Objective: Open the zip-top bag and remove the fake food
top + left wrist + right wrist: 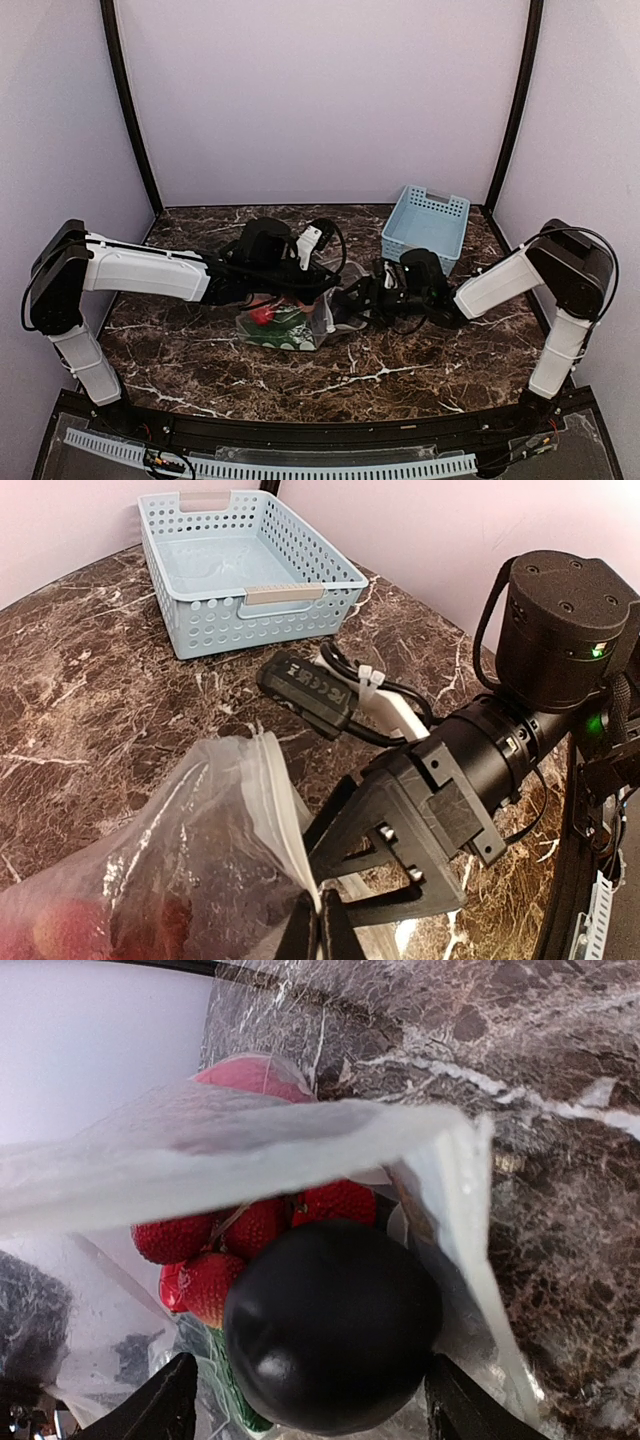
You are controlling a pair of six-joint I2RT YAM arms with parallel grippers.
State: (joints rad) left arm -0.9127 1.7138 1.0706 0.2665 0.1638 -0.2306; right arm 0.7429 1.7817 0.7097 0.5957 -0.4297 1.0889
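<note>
Dark marbled counter (430,360), pale walls (320,100) all round. Nearest the arms, mid-counter: bag (285,328), slumped and floppy, mouth turned toward the right arm, food (250,1240) not yet out. Pinched at the bag's upper lip by the left hand (320,935), fingers narrow, white zip strip (290,820) caught between them. Held up that way, most likely, to keep the mouth gaping and stop the soft plastic folding shut. At the bag's mouth, on the other side: right hand (312,1412), spread wide, fingers (172,1400) either side of the eggplant (330,1340), with a gap on one side, so gripping nothing as far as can be told. Seems lined up to close on that eggplant first, foremost in the opening and easiest to reach. Behind the eggplant, deeper in the bag: red berries (335,1205), then a pink round piece (245,1078) against the far plastic. Zip already parted, by the look of it; emptying barely begun. Beyond the bag, toward the back of the counter: blue basket (262,620), well apart from the bag, open side up, probably meant to take the food once lifted clear.
</note>
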